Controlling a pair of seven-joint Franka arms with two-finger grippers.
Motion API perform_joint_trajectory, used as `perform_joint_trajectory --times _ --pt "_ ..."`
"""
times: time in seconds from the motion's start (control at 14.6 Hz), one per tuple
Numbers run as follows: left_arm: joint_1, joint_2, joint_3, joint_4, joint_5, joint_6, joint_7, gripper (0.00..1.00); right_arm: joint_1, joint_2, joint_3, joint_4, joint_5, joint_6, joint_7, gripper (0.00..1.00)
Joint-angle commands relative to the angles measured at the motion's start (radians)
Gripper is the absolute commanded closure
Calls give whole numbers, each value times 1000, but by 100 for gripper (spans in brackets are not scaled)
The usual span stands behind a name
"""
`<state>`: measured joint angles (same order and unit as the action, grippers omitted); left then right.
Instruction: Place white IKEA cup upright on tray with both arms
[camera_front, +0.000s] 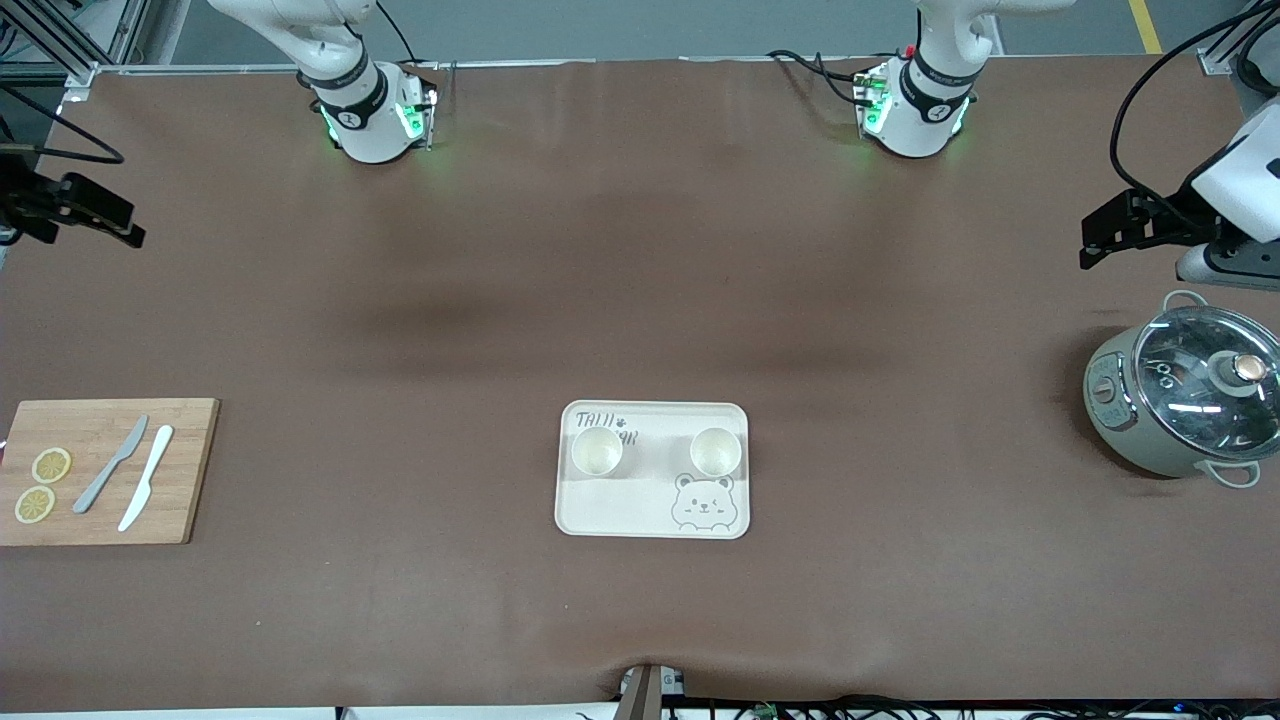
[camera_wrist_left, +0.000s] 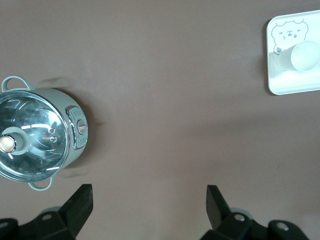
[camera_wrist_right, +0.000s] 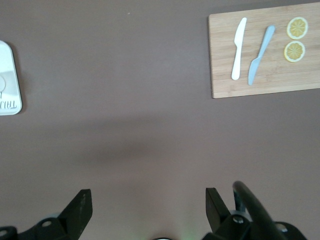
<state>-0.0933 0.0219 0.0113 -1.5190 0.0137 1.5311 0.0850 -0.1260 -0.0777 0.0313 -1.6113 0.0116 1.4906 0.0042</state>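
2 white cups (camera_front: 597, 451) (camera_front: 715, 451) upright on cream bear tray (camera_front: 610, 515); left claw (camera_wrist_left: 149, 202) & right claw (camera_wrist_right: 148, 204) spread, empty.

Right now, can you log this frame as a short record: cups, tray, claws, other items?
cups: two, upright on the tray, cup toward the right arm's end, cup toward the left arm's
tray: table centre
left claw: open, raised beside the pot
right claw: open, raised at the board's end of the table
board: two knives, two lemon slices
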Motion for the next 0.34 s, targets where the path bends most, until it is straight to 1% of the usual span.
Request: perform_joint_trajectory --times 0.0,0.27 --pt "-5 -2 2 2 14 1 -2 0 -31 -4 18 14 1 -12 -3 0" --pt "-5 0 2 2 17 1 -2 0 -34 -4 18 16 1 -13 -3 0"
